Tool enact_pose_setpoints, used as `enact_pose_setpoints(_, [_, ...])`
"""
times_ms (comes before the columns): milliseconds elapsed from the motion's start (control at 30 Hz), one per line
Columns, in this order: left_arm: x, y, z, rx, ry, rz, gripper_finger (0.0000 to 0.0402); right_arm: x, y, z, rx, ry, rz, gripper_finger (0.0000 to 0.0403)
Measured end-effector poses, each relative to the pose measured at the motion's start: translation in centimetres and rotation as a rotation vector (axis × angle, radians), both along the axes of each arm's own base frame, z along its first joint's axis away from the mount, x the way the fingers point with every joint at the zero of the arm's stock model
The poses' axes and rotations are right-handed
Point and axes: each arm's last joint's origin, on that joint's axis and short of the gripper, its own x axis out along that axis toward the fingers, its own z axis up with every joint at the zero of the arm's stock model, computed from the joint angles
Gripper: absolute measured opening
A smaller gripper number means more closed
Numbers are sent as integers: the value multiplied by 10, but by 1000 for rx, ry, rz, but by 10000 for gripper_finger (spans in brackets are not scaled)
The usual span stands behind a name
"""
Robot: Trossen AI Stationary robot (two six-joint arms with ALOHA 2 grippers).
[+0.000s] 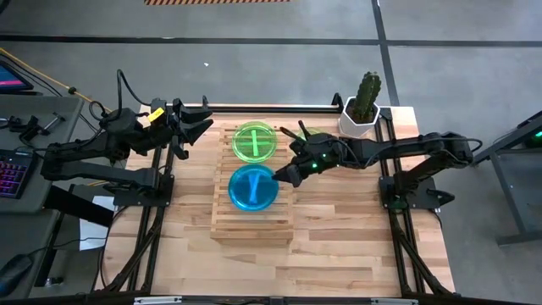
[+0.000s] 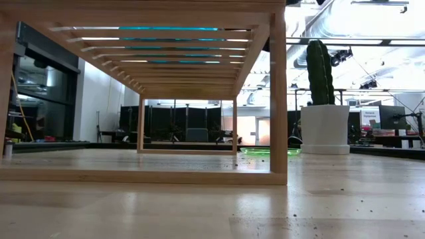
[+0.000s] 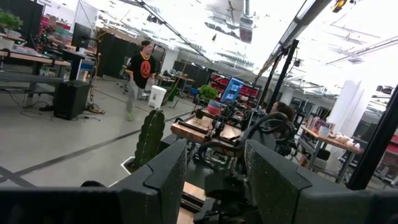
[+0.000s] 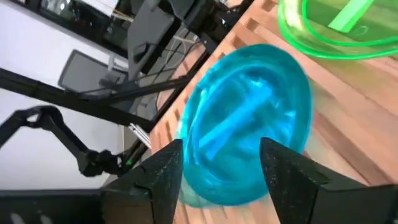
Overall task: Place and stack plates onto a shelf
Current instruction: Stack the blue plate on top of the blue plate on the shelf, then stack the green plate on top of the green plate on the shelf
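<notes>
The shelf (image 1: pixel 254 216) is a light slatted rack in the table's middle; in the low view the shelf (image 2: pixel 275 99) stands on thin legs. A cyan blue plate (image 1: pixel 252 188) lies flat on its slats, and a lime green plate (image 1: pixel 254 141) lies on the slats beyond it. Another green plate (image 2: pixel 269 151) rests on the tabletop near the cactus. My right gripper (image 1: pixel 278 176) is open at the blue plate's right rim; the blue plate (image 4: pixel 249 118) lies just ahead of its fingers. My left gripper (image 1: pixel 190 127) is open, raised at the shelf's far left corner.
A potted cactus (image 1: pixel 366 102) stands at the table's far right corner, behind my right arm. The near end of the shelf and the tabletop on its near and right sides are bare wood. A person walks in the room beyond the table (image 3: pixel 140 68).
</notes>
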Motion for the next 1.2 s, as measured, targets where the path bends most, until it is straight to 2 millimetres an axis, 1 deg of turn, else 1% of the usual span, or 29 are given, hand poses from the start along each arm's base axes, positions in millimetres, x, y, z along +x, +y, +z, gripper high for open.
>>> enact_pose_setpoints(133, [0,0,0,-3,-1,-1,154,-7,-6,5,-37,5,15,195])
enact_pose_setpoints(233, [0,0,0,-7,-2,-1,154,-19,-8,12,-95,17,8,195])
enact_pose_setpoints(400, [0,0,0,-7,-3,-1,154,-52,-11,37,-252,2,-70,195])
enact_pose_setpoints(533, [0,0,0,-9,-2,8,154,-77,-8,56,-372,-35,-144,195])
enact_pose_setpoints(633, [0,1,0,-25,-6,40,154,-91,-4,69,-467,-89,-179,195])
enact_pose_setpoints(733, [1,2,-1,-44,-9,53,154,-99,-1,77,-543,-118,-216,195])
enact_pose_setpoints(833, [1,2,-1,-45,-5,53,154,-102,0,79,-576,-124,-243,195])
enact_pose_setpoints(1067, [1,2,-1,-44,-7,53,154,-100,-1,77,-572,-104,-248,195])
enact_pose_setpoints(1133, [1,2,-1,-45,-5,53,154,-102,-3,74,-534,-67,-281,195])
enact_pose_setpoints(1200, [1,2,-2,-45,2,54,154,-105,-6,66,-488,21,-342,195])
